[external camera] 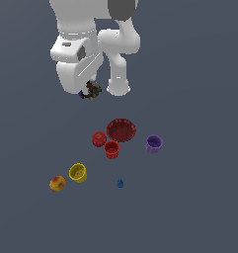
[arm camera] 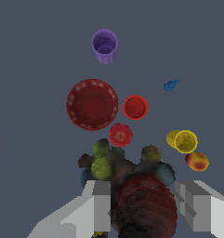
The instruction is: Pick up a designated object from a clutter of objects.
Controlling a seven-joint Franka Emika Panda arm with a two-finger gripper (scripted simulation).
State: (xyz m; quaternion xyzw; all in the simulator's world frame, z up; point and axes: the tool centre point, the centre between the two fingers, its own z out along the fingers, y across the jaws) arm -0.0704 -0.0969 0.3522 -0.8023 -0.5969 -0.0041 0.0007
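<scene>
My pincer (arm camera: 143, 204) is clamped on the dark speckled lump (arm camera: 132, 186), one finger (arm camera: 97, 204) pressed to each side of it, and in the exterior view that lump (external camera: 91, 91) hangs under my wrist, high above the grey surface (external camera: 199, 207) and well apart from everything else. Looking down past it from the wrist, I see the rest of the clutter spread out below. The wide red bowl (external camera: 121, 130) sits in the middle of the group, with a red ball (external camera: 99, 139) just beside it toward the exterior view's left and a red cup (external camera: 111, 149) next to that ball, a little nearer the camera. The purple cup (external camera: 153, 144) stands alone near the bowl on the exterior view's right. Off toward the exterior view's left, the yellow cup (external camera: 78, 173) stands upright, with the red-yellow ball (external camera: 57, 184) just beside it. The tiny blue piece (external camera: 120, 183) rests by itself between the yellow cup and the purple cup, apart from both.
</scene>
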